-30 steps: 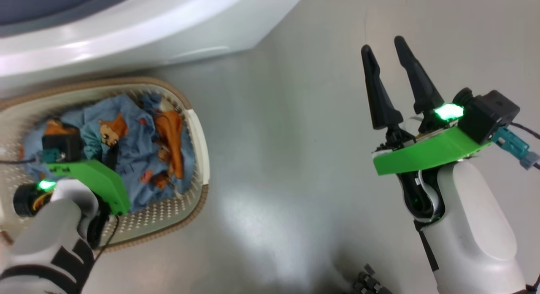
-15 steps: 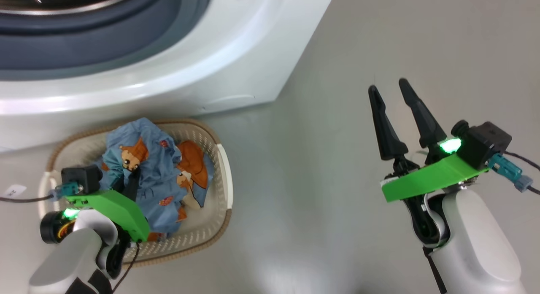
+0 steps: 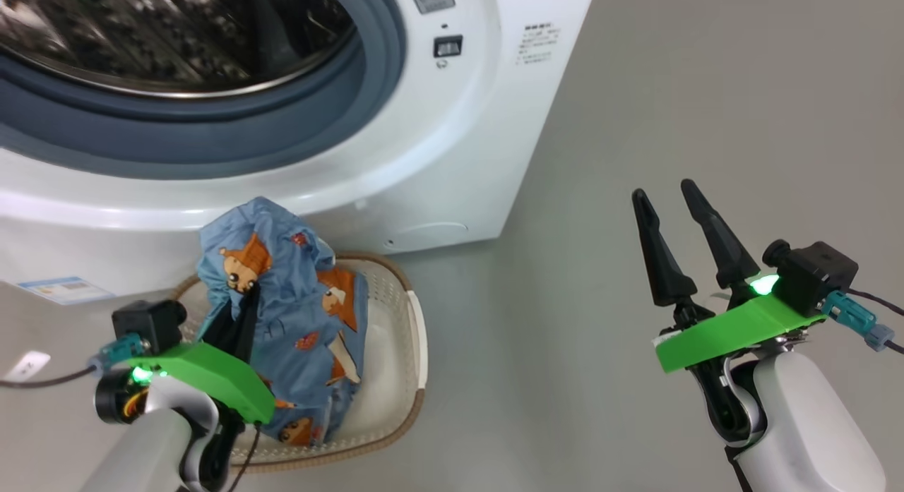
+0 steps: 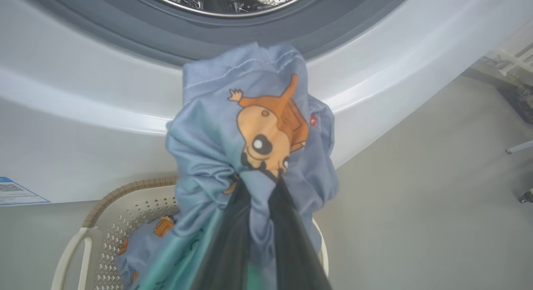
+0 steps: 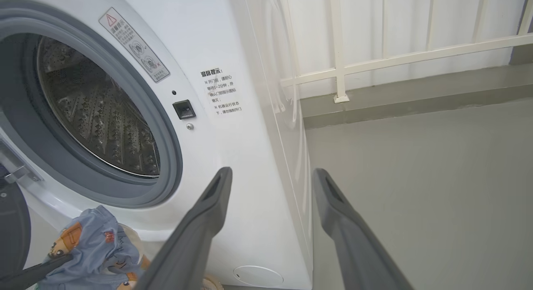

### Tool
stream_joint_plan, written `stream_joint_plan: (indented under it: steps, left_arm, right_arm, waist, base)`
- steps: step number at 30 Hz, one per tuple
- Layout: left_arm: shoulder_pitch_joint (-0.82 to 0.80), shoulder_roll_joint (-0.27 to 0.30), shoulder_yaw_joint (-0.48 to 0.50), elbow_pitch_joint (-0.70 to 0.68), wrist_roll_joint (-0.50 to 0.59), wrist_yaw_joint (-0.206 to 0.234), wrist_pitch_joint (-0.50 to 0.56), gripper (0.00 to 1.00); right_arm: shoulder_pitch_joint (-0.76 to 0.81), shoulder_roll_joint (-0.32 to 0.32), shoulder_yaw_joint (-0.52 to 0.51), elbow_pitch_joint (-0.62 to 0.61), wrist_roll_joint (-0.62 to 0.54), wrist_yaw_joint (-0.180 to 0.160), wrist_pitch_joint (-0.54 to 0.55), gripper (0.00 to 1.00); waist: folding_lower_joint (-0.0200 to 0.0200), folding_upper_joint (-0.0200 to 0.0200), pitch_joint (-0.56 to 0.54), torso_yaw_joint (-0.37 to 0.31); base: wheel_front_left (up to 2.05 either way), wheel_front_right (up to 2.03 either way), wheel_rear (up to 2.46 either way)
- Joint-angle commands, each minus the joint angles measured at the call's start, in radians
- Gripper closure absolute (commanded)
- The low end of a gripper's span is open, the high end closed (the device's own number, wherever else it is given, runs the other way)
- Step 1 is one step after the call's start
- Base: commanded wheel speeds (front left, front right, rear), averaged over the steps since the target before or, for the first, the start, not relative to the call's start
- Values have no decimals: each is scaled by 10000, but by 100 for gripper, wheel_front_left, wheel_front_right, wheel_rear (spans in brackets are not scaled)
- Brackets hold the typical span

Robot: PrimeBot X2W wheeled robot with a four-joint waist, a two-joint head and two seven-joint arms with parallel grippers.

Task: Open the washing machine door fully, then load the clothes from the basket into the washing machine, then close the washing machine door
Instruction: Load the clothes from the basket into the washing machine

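The washing machine (image 3: 452, 146) stands with its steel drum (image 3: 169, 33) exposed. A dark curved edge at the far left of the right wrist view looks like the swung-open washing machine door (image 5: 12, 231). My left gripper (image 3: 244, 301) is shut on the clothes (image 3: 296, 294), a light blue bundle with orange bear prints. The bundle hangs lifted above the basket (image 3: 406, 379), its lower end still trailing inside. In the left wrist view the clothes (image 4: 250, 127) bunch around my gripper (image 4: 258, 190), just below the drum's grey ring. My right gripper (image 3: 664, 190) hovers open and empty over the floor to the right.
A blue label sticker (image 3: 63, 289) and a round cap (image 3: 431, 232) sit low on the machine's front. A white tag (image 3: 25, 365) lies on the floor at the left. A white railing (image 5: 341, 65) runs behind the machine. Bare grey floor (image 3: 565, 195) spreads to the right.
The head camera has tilted up, bringing the drum opening into view. My left gripper has risen, pulling the clothes up out of the basket. The right gripper stays open.
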Motion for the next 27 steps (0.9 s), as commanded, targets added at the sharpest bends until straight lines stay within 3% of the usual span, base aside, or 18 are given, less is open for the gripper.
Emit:
stream_joint_plan:
  steps: [1,16,27]
  left_arm:
    - [183,236,489,-421,174,71,-136,100]
    - [1850,-94,1828,-3369,1307,793,-137,100]
    - [2598,-19,2046,-5027,1741,1453,-129,100]
  right_arm:
    - [224,-69,167,-183,86,16,-48,0]
    - [898,-477,70,-80,174,16,-48,0]
    - [1117,-639,-43,-111,200,16,-48,0]
  waist:
    - [0,0,-487,338]
    - [0,0,-1806,753]
    - [0,0,-2083,818]
  base:
    - [0,0,0]
    - [0,0,0]
    - [0,0,0]
